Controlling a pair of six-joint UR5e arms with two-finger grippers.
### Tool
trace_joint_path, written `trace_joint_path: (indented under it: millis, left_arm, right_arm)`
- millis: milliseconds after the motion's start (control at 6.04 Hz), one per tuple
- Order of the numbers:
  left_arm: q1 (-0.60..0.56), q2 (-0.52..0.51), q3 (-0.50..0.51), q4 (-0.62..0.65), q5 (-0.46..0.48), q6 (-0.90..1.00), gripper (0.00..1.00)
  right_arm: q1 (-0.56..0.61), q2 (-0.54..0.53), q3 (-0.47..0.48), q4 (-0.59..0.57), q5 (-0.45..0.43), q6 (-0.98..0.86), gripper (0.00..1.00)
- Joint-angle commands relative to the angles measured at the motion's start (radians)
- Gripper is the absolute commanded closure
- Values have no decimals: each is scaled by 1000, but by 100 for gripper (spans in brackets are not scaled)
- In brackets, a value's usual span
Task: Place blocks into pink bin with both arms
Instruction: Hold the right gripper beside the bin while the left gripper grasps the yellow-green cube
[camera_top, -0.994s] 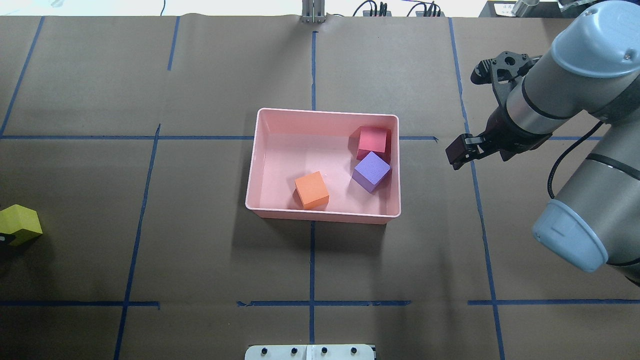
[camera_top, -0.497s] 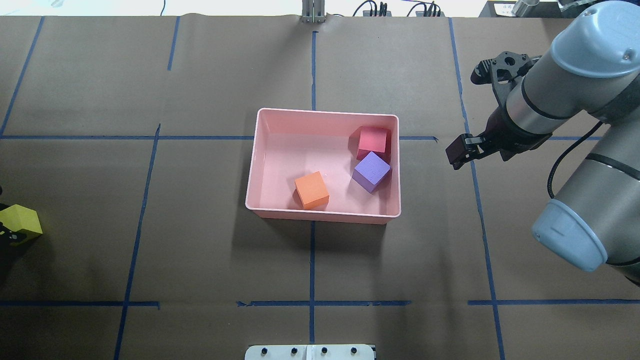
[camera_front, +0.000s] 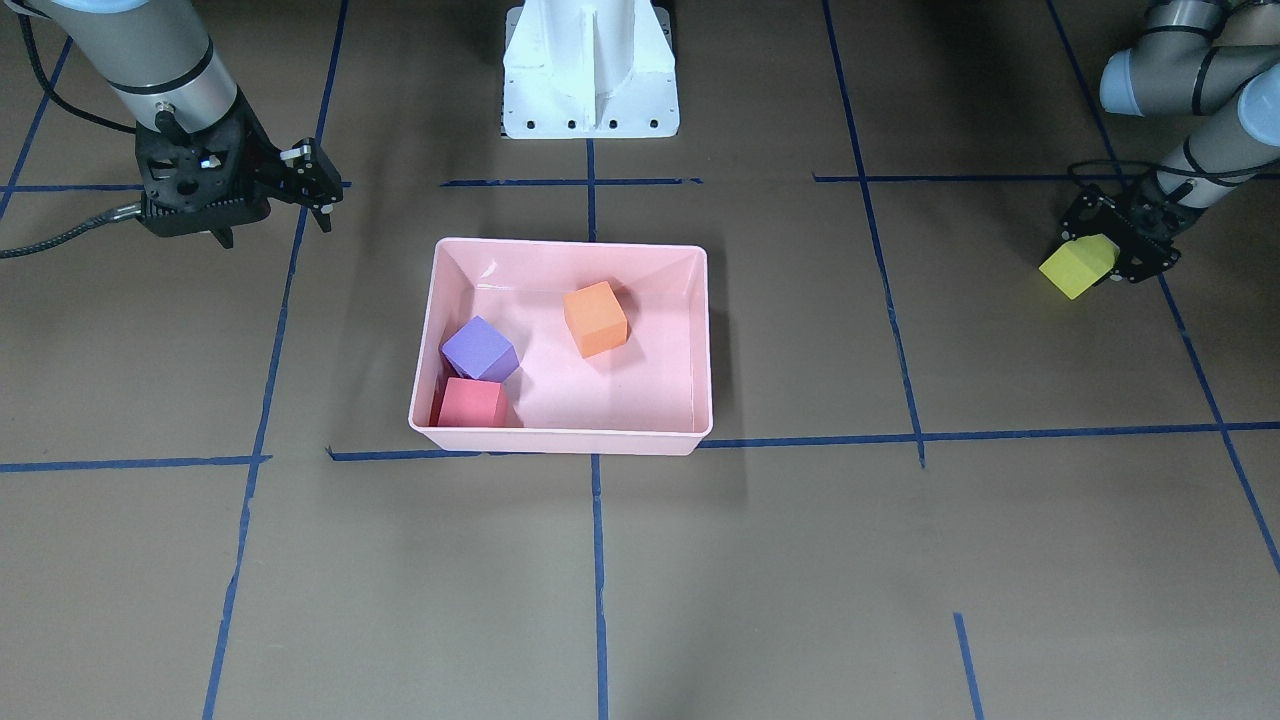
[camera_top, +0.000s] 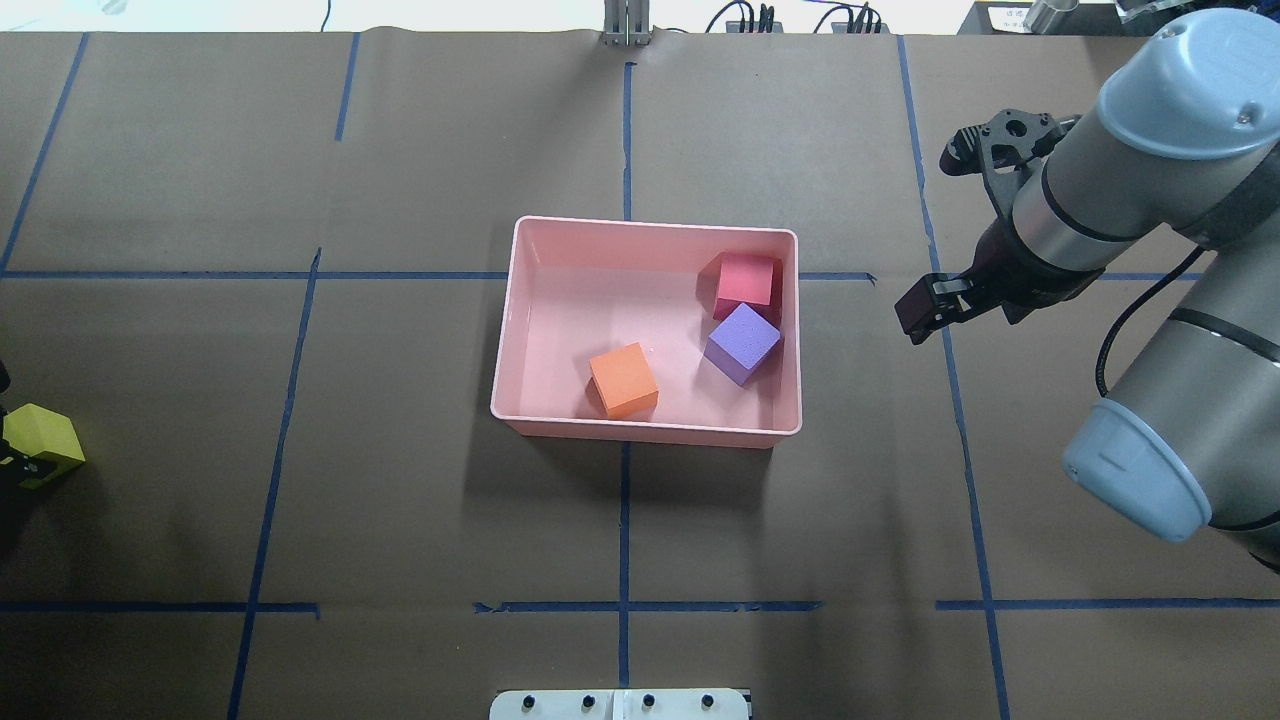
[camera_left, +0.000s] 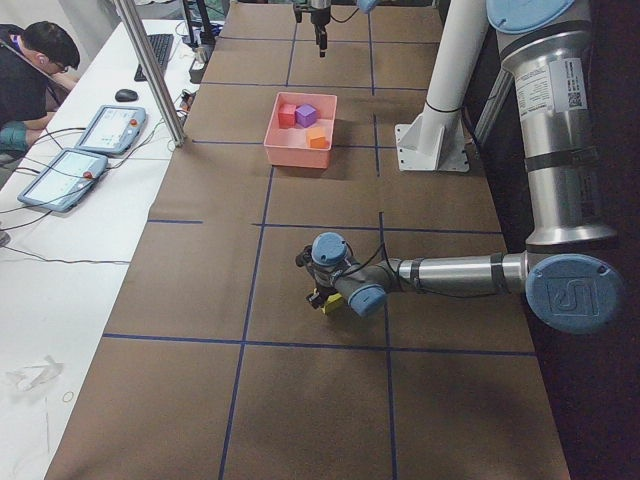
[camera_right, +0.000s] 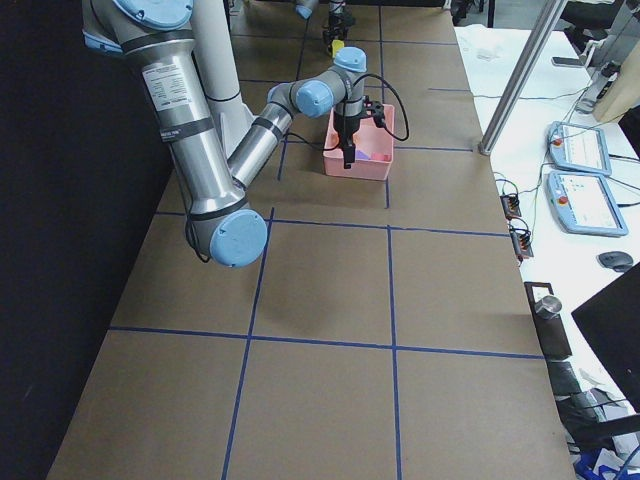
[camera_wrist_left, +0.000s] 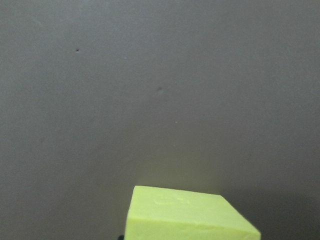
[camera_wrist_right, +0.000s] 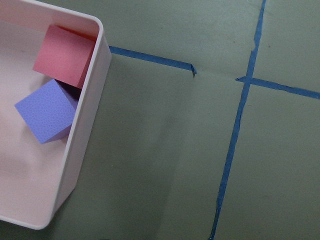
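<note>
Three blocks (camera_top: 623, 380) lie in the bin (camera_top: 640, 430); the yellow block (camera_top: 45, 440), with the left gripper (camera_front: 1098, 258) still closing around it well apart from the bin, may slip or twist free during transfer.

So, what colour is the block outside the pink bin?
The block is yellow-green; the exterior front-facing view shows it best.

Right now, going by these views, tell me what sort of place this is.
Likely a robotics lab test bench: a paper-covered table gridded with blue tape, teach pendants on a side desk, and an operator seated nearby.
</note>
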Motion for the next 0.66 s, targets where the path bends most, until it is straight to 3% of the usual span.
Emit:
trace_joint_path:
  millis: [0, 497]
  left_arm:
    - [-16, -37, -79, 104, -3, 0, 63]
    - [-122, -234, -336, 620, 4, -75, 62]
  right_arm:
    - [40, -5, -1, -2, 8, -89, 0]
    - [131, -36, -18, -4, 62, -218, 0]
